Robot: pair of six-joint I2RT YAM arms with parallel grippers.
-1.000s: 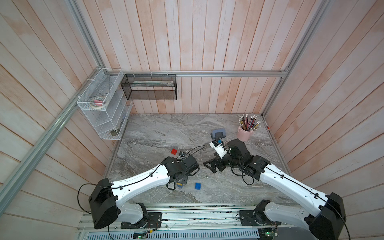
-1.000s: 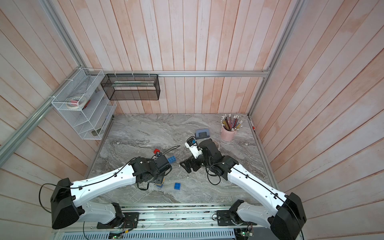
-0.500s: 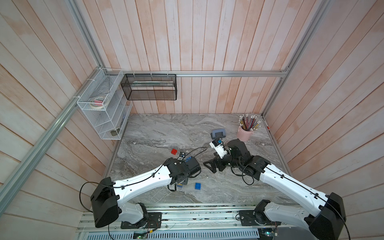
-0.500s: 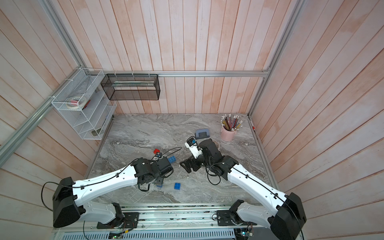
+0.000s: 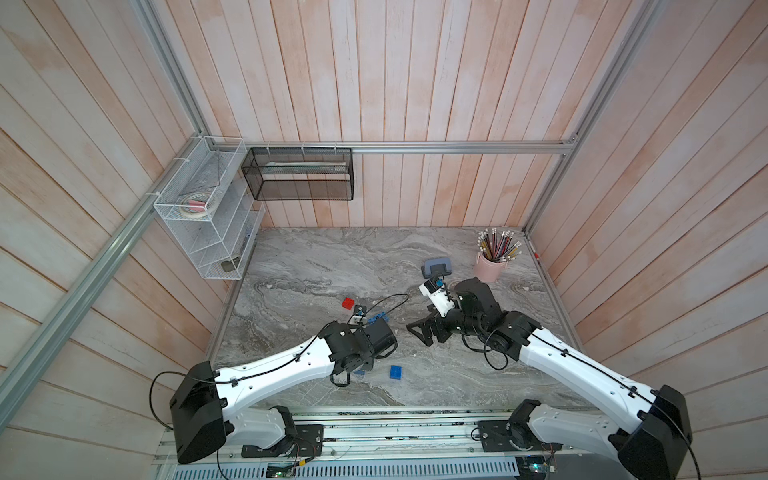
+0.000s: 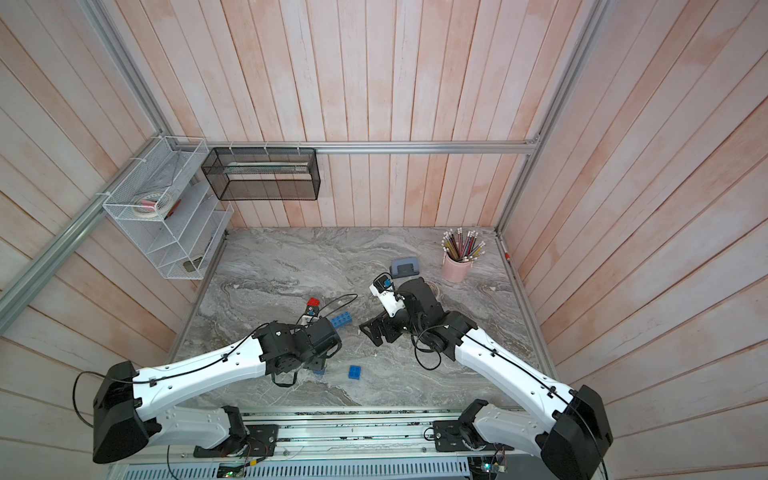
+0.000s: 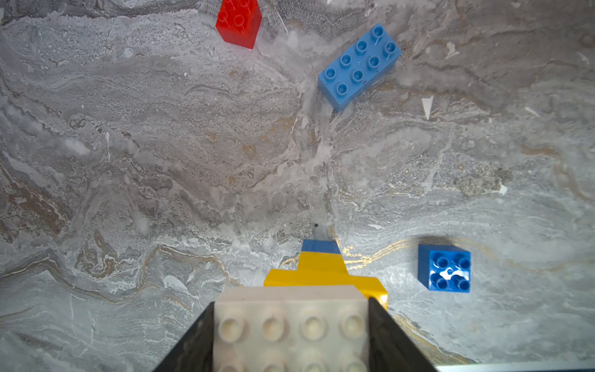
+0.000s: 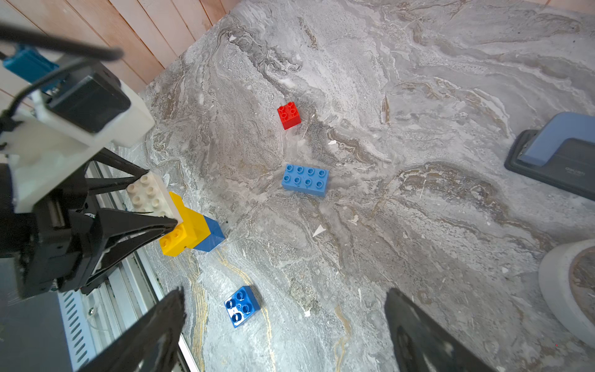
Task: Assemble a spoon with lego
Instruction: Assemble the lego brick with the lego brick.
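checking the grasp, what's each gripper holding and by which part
The left gripper holds the spoon by its white brick, at its sides; the right gripper is open, empty.

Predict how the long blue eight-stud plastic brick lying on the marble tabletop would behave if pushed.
The long blue eight-stud plastic brick probably slides rather than rolls or tips: it lies low, studs up, on its broad base. Its boxy moulded shape suggests it stays stiff. The flat marble tabletop likely lets it glide.
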